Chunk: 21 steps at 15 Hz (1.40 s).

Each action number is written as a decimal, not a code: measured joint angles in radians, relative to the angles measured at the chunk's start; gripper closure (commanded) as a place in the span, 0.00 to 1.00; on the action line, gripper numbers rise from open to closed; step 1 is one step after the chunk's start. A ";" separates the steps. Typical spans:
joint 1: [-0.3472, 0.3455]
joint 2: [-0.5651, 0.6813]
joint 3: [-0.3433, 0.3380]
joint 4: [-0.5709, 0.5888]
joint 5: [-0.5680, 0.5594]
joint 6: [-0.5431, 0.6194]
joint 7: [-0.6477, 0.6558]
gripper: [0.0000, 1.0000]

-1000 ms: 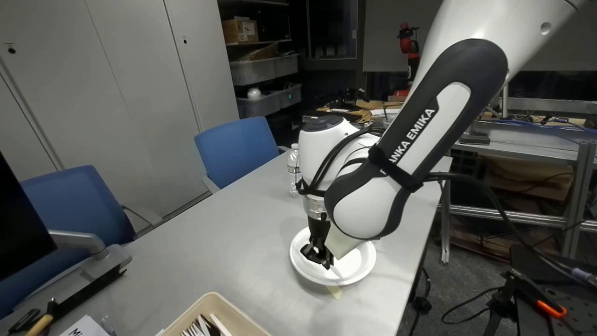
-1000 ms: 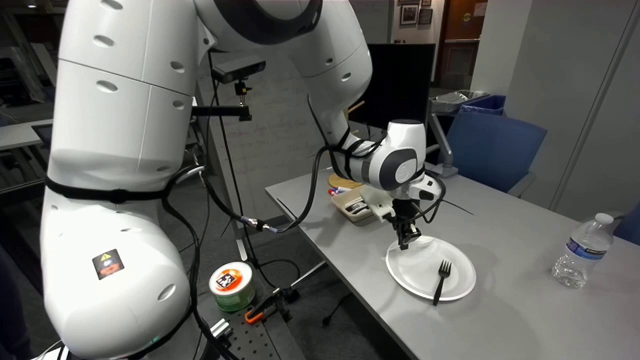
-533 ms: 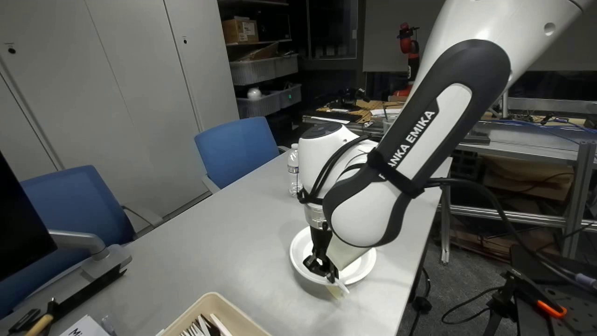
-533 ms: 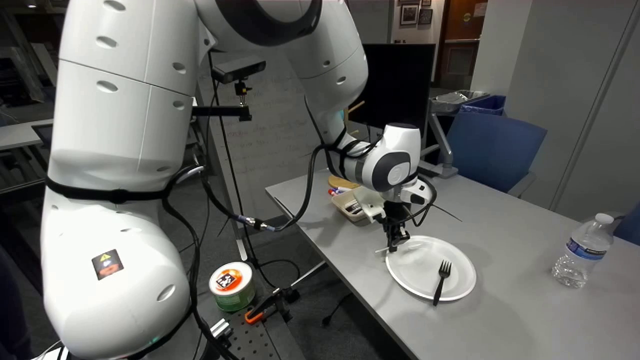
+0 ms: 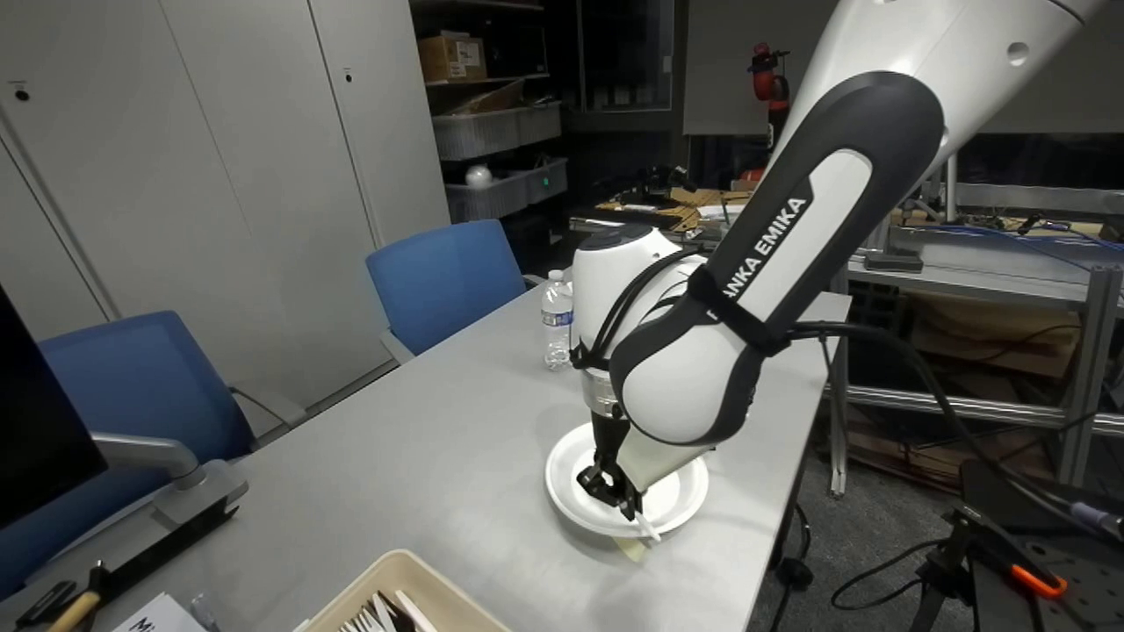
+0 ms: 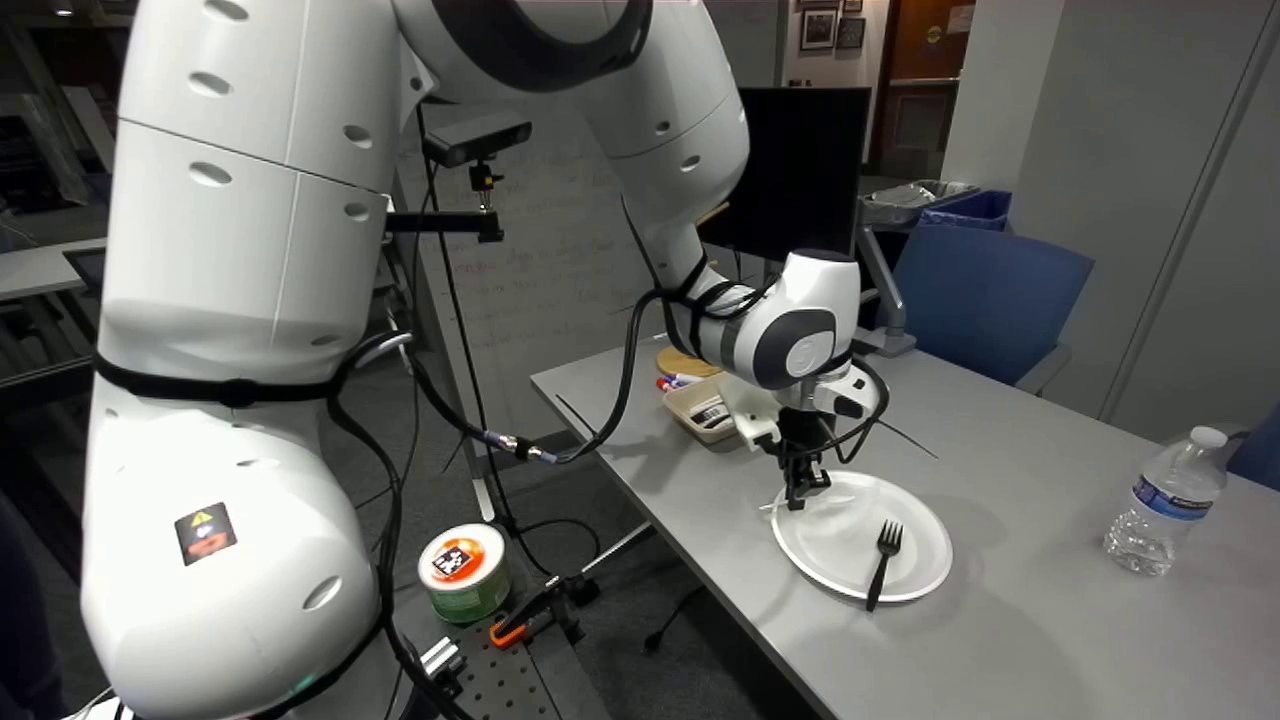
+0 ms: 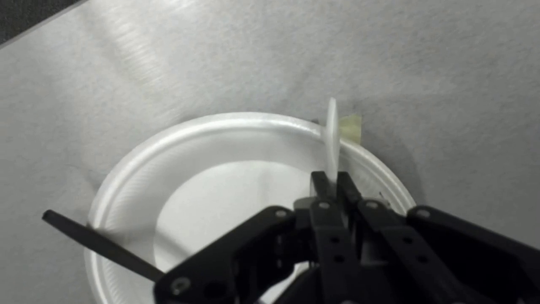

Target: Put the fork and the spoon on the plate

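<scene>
Since the black fork [image 6: 881, 572] already lies on the white plate [image 6: 830, 550], tines toward the middle and handle tip poking out over the rim, I judge the step in hand to be the second half of the job: placing the white spoon [image 7: 333, 135]. I call it that by the task's word; it shows nearly edge-on from the wrist, and I can't make out its shape. The gripper [image 7: 333, 182] is over the plate, close by the rim, its jaws drawn almost together with only the spoon's thin width pinched between them. One end juts out past the rim, beside a scrap of yellow tape [image 7: 351, 128] in the wrist view; whether it touches the rim, I can't tell.

To my mind the next move calls for a small shift inward, so that more of the spoon lies over the plate, then a gentle lowering and a release. The plate looks light, so pressing on its rim might tip it. Fork and spoon are well apart, which leaves room.
</scene>
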 measured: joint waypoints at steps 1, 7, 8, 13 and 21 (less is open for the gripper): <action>-0.001 0.000 0.000 0.000 0.004 0.000 0.000 0.59; -0.003 0.000 0.002 0.000 0.012 0.000 0.000 0.13; -0.003 -0.001 0.002 0.000 0.012 0.000 0.000 0.07; -0.003 -0.016 0.001 0.000 0.011 0.001 -0.020 0.00; -0.019 -0.119 -0.013 -0.023 -0.074 0.016 -0.143 0.00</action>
